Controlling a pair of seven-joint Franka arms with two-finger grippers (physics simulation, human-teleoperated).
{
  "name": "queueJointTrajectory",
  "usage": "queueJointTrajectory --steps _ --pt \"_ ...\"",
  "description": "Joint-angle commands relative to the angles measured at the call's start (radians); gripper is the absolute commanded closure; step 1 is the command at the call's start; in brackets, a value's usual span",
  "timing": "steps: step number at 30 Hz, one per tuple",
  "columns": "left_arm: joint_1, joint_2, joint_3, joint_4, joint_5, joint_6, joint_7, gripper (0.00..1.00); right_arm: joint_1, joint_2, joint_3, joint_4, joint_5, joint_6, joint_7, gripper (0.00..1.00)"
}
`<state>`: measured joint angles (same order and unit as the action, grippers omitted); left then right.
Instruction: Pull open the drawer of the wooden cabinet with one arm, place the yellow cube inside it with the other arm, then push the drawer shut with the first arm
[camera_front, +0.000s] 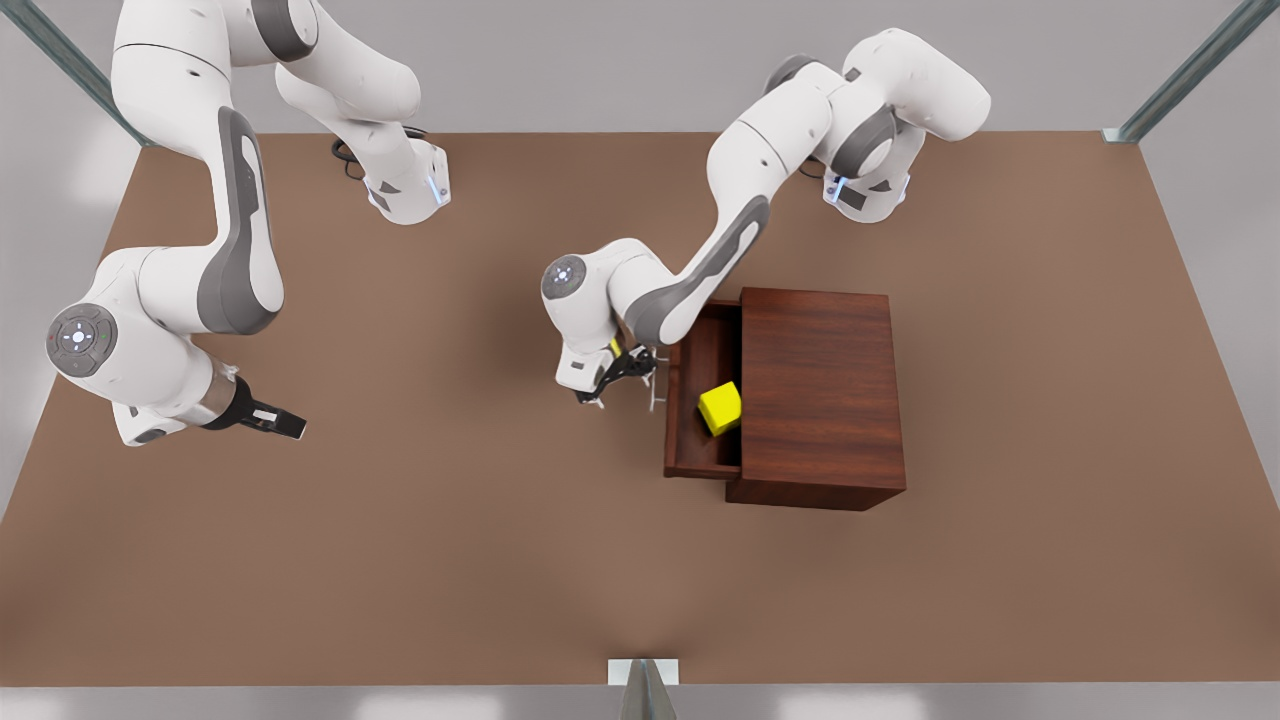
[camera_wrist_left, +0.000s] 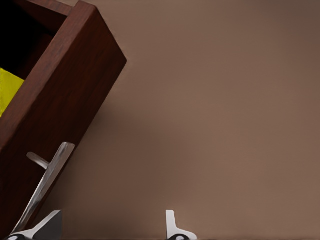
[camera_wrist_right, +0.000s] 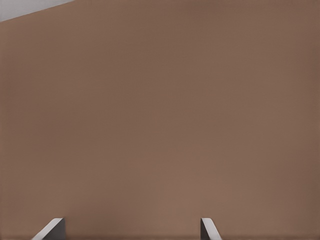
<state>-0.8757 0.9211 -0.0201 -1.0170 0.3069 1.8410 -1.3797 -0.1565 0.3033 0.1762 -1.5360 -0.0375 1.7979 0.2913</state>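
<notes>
The wooden cabinet (camera_front: 820, 390) stands on the table right of centre, its drawer (camera_front: 700, 350) pulled out toward the front view's left. The yellow cube (camera_front: 720, 408) lies inside the drawer, partly under the cabinet's top edge. My left gripper (camera_front: 620, 385) hovers just outside the drawer front by the silver handle (camera_front: 655, 395). In the left wrist view it (camera_wrist_left: 111, 227) is open, one fingertip (camera_wrist_left: 50, 222) beside the handle (camera_wrist_left: 47, 182), with the drawer front (camera_wrist_left: 65, 100) and a sliver of cube (camera_wrist_left: 7, 87) beyond. My right gripper (camera_front: 285, 422) waits open far off at the front view's left, holding nothing (camera_wrist_right: 130, 230).
The brown table (camera_front: 450, 560) stretches wide around the cabinet. Both arm bases (camera_front: 410, 190) stand along the far edge. Metal frame posts (camera_front: 1180, 75) rise at the back corners, and a small bracket (camera_front: 643, 675) sits at the near edge.
</notes>
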Motion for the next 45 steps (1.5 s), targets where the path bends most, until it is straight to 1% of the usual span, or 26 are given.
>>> queueJointTrajectory --steps 1,5,7,13,14,21,29,35,45 --pt "0.001 -0.011 0.0 -0.014 -0.002 -0.057 0.047 0.0 0.0 -0.001 0.0 0.0 0.001 0.0 0.005 0.0" --pt "0.02 -0.044 -0.003 -0.054 -0.02 -0.026 0.059 0.0 0.0 -0.001 0.0 0.0 0.001 0.0 0.005 0.0" --pt "0.02 -0.077 -0.001 -0.129 -0.029 0.052 0.048 0.0 0.0 -0.001 0.0 0.0 0.001 0.0 0.005 0.0" --pt "0.038 -0.125 -0.001 -0.216 -0.035 0.104 0.056 0.0 0.0 -0.001 -0.001 0.0 0.001 0.0 0.005 0.0" --pt "0.04 -0.143 0.0 -0.256 -0.035 0.127 0.059 0.0 0.0 -0.001 -0.001 0.0 0.001 0.0 0.005 0.0" --pt "0.067 -0.203 0.0 -0.341 -0.032 0.127 0.113 0.0 0.0 -0.001 -0.001 0.007 0.001 0.0 0.005 0.0" --pt "0.09 -0.226 0.0 -0.379 -0.032 0.124 0.168 0.0 -0.002 -0.001 -0.001 0.007 0.001 0.0 0.005 0.0" --pt "0.11 -0.26 0.0 -0.414 -0.032 0.078 0.162 0.0 -0.003 -0.001 -0.001 0.008 0.001 0.0 0.005 0.0" --pt "0.144 -0.28 0.0 -0.425 -0.032 0.03 0.168 0.0 -0.003 -0.001 -0.003 0.008 0.001 -0.002 0.005 0.0"
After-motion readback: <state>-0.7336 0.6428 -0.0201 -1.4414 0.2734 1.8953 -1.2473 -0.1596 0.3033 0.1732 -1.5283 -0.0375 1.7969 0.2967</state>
